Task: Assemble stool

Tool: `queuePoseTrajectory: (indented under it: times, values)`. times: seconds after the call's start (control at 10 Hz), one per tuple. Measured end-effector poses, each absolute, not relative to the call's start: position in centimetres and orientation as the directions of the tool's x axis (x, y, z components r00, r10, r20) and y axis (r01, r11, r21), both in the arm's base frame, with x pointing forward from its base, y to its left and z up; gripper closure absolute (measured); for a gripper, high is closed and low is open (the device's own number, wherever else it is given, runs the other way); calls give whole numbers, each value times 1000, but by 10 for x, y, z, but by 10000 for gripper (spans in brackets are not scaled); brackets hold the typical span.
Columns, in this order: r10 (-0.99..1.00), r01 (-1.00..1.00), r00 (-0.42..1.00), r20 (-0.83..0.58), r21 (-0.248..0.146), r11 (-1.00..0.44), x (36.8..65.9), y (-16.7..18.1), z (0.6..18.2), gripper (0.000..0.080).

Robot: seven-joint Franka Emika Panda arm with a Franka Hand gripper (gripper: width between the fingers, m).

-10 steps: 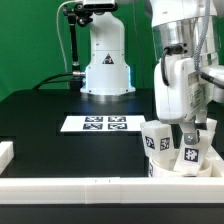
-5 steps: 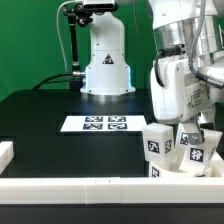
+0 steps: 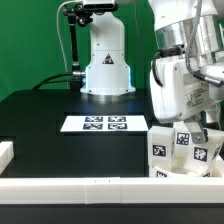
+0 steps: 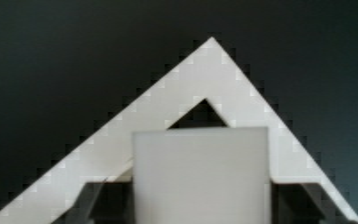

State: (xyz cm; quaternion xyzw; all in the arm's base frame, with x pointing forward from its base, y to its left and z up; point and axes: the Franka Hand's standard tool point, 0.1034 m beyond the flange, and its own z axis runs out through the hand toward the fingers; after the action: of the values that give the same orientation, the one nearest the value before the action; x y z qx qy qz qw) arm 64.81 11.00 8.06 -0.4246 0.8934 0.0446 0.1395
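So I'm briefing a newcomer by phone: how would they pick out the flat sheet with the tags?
Start at the black table in the exterior view and find the white robot base at its back. Just in front of that base lies the marker board, a thin white strip. Unlike the blocky tagged stool parts at the exterior view's right, it lies flat and alone.

Marker board (image 3: pixel 94 124) lies mid-surface (image 3: pixel 60 140). Stool parts (image 3: pixel 183 150) cluster at the exterior view's right, beneath the hand (image 3: pixel 196 128), behind the front border rail (image 3: pixel 90 186).
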Motion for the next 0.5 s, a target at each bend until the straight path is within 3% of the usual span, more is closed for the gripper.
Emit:
queuePoseTrajectory:
  times: [0.1,0.2,0.3,0.5]
  values:
    - [-751,-775,-596,-286,-40,630,648,110,80,459]
    - [-753,-778,-593,-286,-39,627,648,111,81,292]
    - [-753,-780,-587,-296,-40,624,650,114,89,180]
    - [-752,-781,-577,-320,-52,622,655,117,107,159]
